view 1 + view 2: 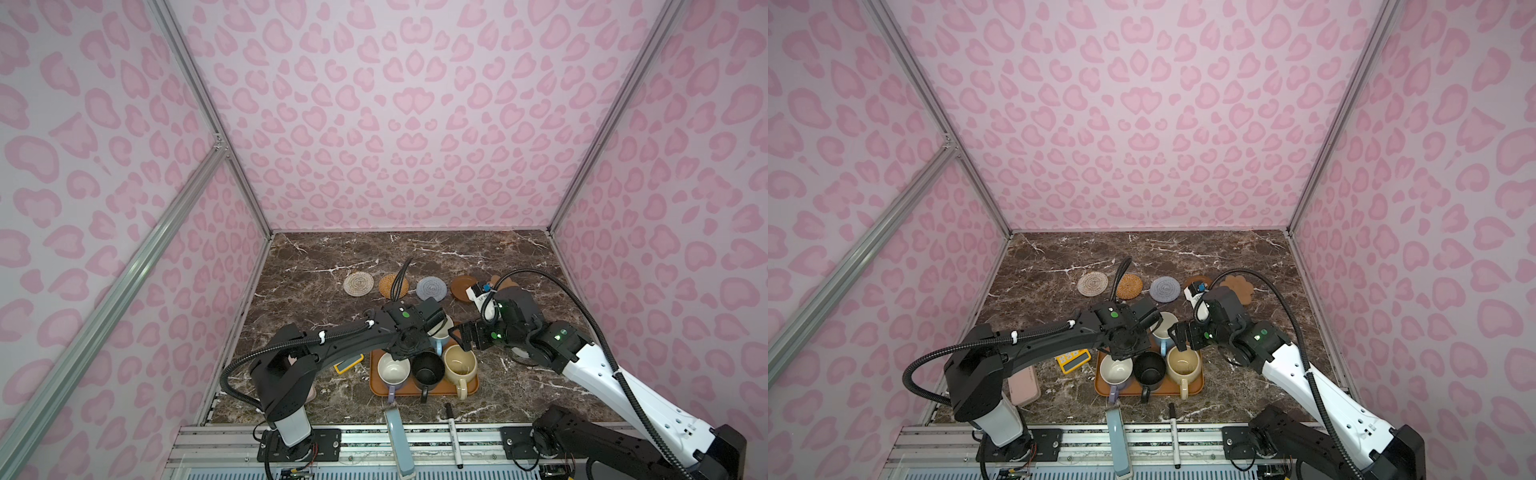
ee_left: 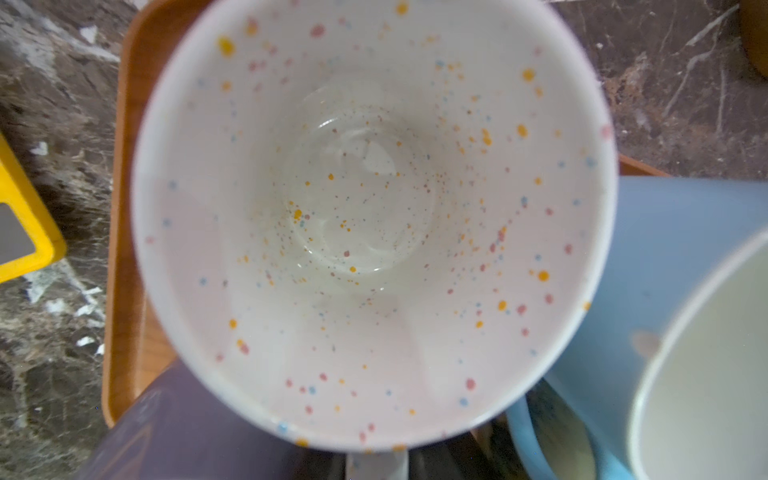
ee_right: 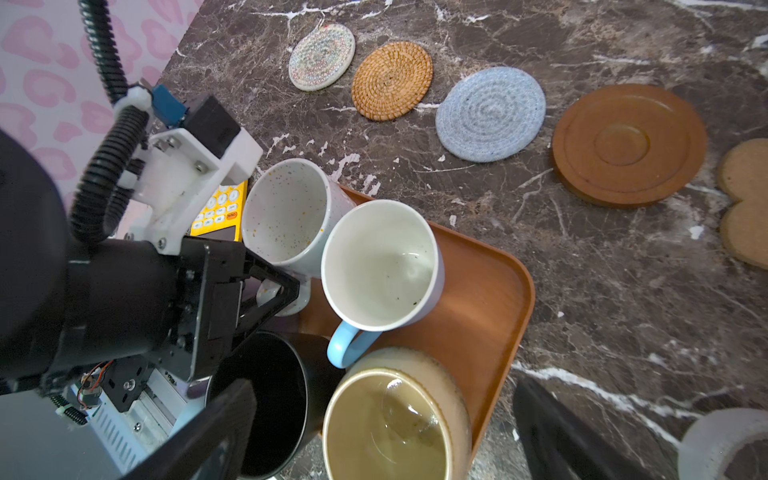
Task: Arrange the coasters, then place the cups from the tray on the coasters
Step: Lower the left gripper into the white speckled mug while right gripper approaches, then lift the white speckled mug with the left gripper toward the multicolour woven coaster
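Five coasters lie in a row at the back: beige woven (image 1: 358, 284), tan rattan (image 1: 388, 285), grey-blue (image 1: 431, 288), brown disc (image 1: 461, 286) and paw-shaped (image 3: 744, 203). The orange-brown tray (image 1: 376, 388) holds the lavender (image 1: 393, 370), black (image 1: 428, 368), cream-yellow (image 1: 460, 365) and light blue (image 3: 382, 266) cups. The speckled white cup (image 2: 374, 208) stands at the tray's far left corner, hidden under my left arm in both top views. My left gripper (image 3: 276, 293) is shut on its handle (image 2: 376, 465). My right gripper (image 3: 378, 388) hangs open over the cream-yellow cup, holding nothing.
A yellow calculator (image 1: 347, 365) lies just left of the tray, and a pink case (image 1: 1023, 384) lies by the left arm's base. A marker pen (image 1: 453, 432) and a blue-grey bar (image 1: 399, 440) lie at the front edge. A translucent tape ring (image 3: 723, 444) sits right of the tray.
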